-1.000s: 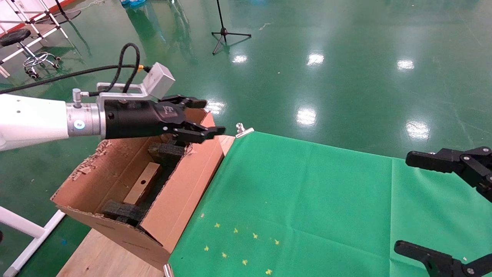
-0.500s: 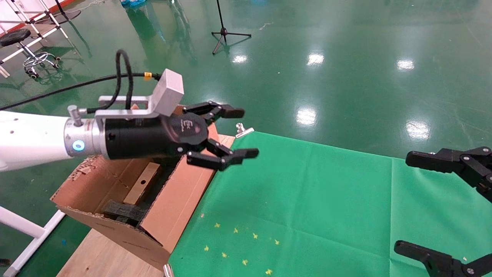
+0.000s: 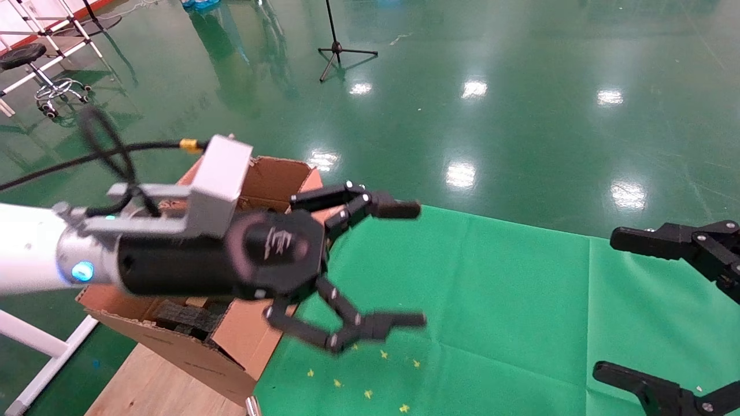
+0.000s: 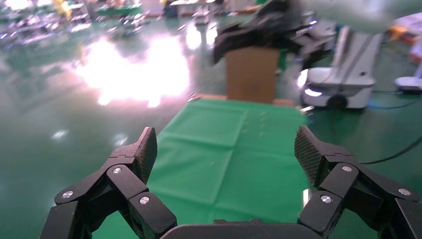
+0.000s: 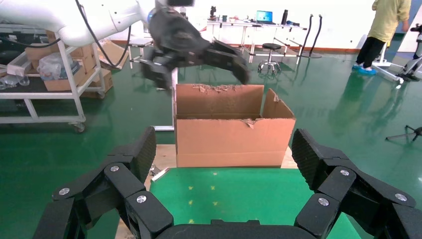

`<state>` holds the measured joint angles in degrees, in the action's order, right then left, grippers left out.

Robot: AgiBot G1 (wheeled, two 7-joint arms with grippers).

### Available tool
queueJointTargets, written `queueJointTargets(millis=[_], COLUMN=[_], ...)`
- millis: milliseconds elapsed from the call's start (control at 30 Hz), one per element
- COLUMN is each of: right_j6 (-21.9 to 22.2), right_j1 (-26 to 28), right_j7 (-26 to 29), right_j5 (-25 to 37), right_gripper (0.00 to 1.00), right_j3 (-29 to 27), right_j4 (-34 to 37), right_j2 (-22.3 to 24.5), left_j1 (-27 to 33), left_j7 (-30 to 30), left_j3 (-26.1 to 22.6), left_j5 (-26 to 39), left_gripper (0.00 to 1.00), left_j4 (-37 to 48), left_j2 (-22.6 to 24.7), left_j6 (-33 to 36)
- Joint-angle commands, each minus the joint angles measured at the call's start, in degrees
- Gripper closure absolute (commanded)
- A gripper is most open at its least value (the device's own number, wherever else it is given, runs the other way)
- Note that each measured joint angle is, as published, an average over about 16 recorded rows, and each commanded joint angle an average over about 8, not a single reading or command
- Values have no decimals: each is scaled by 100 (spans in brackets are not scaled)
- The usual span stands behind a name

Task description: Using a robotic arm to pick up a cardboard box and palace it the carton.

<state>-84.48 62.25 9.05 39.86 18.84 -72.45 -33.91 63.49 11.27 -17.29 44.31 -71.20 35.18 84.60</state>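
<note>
The robotic arm's left gripper [image 3: 407,264] hangs open and empty over the green cloth [image 3: 491,300], just to the right of the carton [image 3: 185,346]. In the left wrist view the left gripper [image 4: 226,149] has only cloth [image 4: 219,144] between its fingers. The carton, with ragged flaps, stands at the table's left end, and the right wrist view shows the carton [image 5: 231,142] from the side. Black foam [image 3: 185,315] shows inside it. The cardboard box is partly hidden behind the arm's black wrist [image 3: 219,266]. My right gripper [image 3: 615,303] rests open at the right edge.
Small yellow star marks [image 3: 358,358] dot the cloth near the front edge. The bare wooden tabletop [image 3: 150,381] shows in front of the carton. A tripod stand [image 3: 338,49] and a stool [image 3: 34,63] stand far off on the shiny green floor.
The left gripper has swung out from above the carton, rightward and nearer to me over the cloth. The arm now covers most of the box lying in the carton. The right gripper has not moved.
</note>
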Motion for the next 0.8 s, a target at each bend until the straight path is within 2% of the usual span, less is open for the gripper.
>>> queueJointTargets(millis=[33,233,800], right_j6=[0,2,2], right_j1=[0,-1,-1], right_j7=[0,-1,-1], right_j5=[0,0,-1], right_gripper=[0,0,0], right_j3=[0,0,0], right_j4=[0,1,1], right_j2=[0,1,1], left_j1=[-140,-331,-223], left_j7=[-37,-79,-57], left_j3=[92,219,147], left_j5=[-179,-430,-285], left_gripper=[0,0,0], left_j4=[-176,-413,-271], left_j2=[-12,-28,-22], left_j6=[80,193,125])
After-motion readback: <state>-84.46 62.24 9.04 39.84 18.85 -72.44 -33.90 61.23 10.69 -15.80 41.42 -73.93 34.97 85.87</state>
